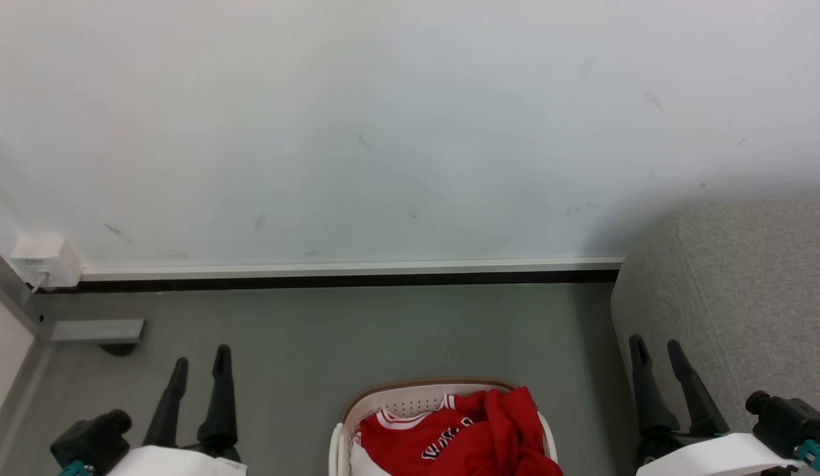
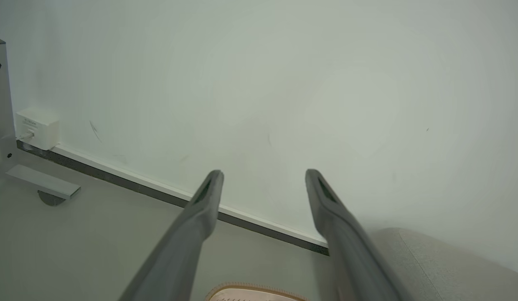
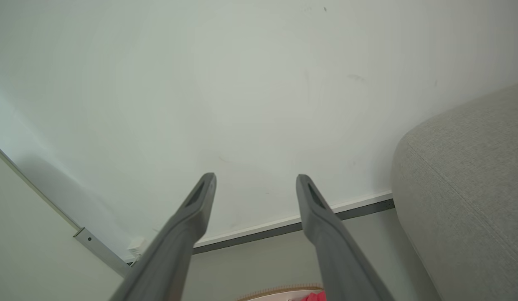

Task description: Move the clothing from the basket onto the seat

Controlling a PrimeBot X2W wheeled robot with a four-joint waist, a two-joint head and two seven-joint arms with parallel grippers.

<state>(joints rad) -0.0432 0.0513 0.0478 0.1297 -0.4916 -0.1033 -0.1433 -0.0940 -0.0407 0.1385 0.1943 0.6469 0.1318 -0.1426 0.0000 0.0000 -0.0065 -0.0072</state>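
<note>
Clothing (image 1: pixel 476 436), bright red, lies heaped in the cream basket (image 1: pixel 397 400) on the floor (image 1: pixel 317 330), both jaws parted and empty either side; best lower one into the pile, pinch a thick fold, lift toward the grey seat (image 1: pixel 747 297) at right
</note>
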